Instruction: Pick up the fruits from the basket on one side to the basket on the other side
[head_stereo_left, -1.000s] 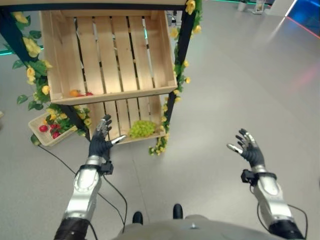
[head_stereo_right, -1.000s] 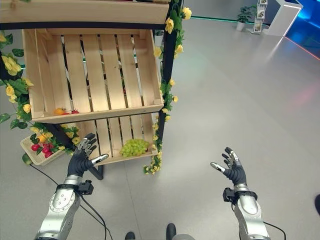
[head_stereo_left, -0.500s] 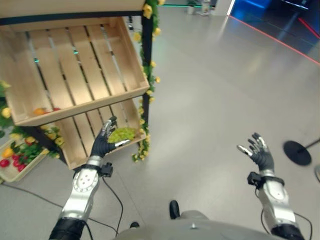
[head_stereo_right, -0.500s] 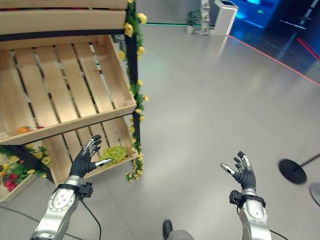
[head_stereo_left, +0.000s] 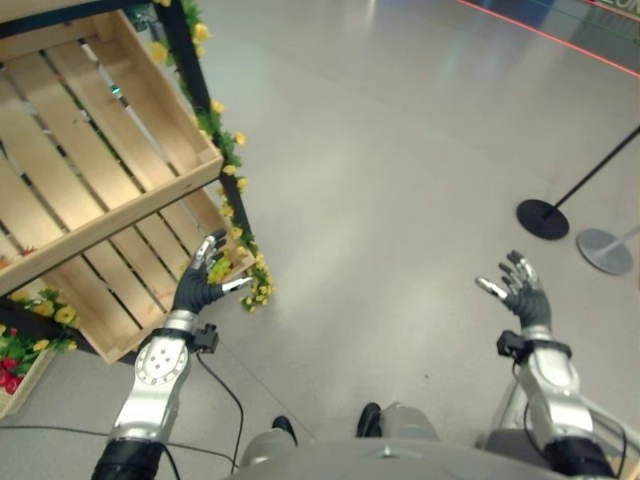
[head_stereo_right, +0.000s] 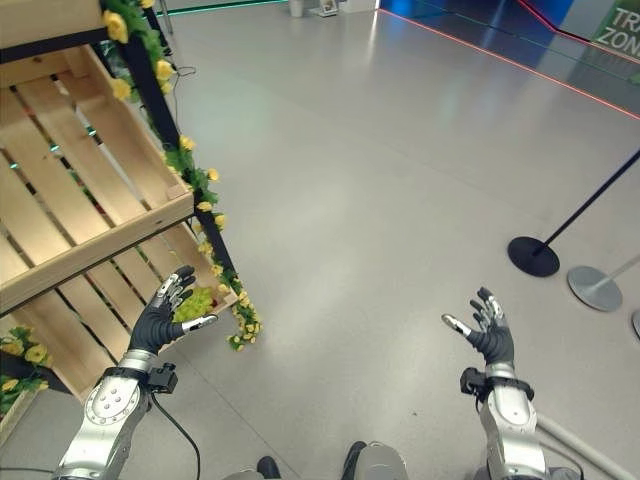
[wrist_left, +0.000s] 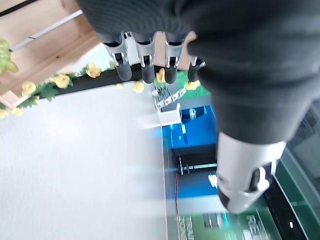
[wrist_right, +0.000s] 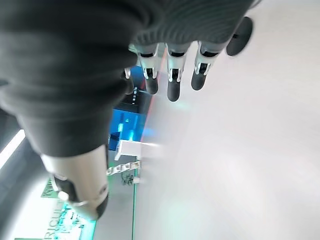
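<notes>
The grapes (head_stereo_right: 197, 303), a pale green bunch, are seen lying on the lower crate (head_stereo_left: 150, 262) of the wooden stand, close to its front corner by the flower-trimmed post (head_stereo_right: 190, 185). The left hand (head_stereo_right: 165, 314) is held just before that bunch, fingers spread straight and thumb out, nothing grasped; whether a fingertip touches the fruit cannot be told, since the hand partly covers it. The bunch appears to lie just beyond the fingers, slightly toward the post; its long axis is too hidden to be judged. The right hand (head_stereo_right: 487, 332) is raised over bare floor (head_stereo_right: 380, 180), well apart from the stand, likewise spread and empty. The left hand is therefore judged much the nearer, but the body is turning right, away from the stand. More fruits (head_stereo_left: 8, 370) are glimpsed low beside the stand.
</notes>
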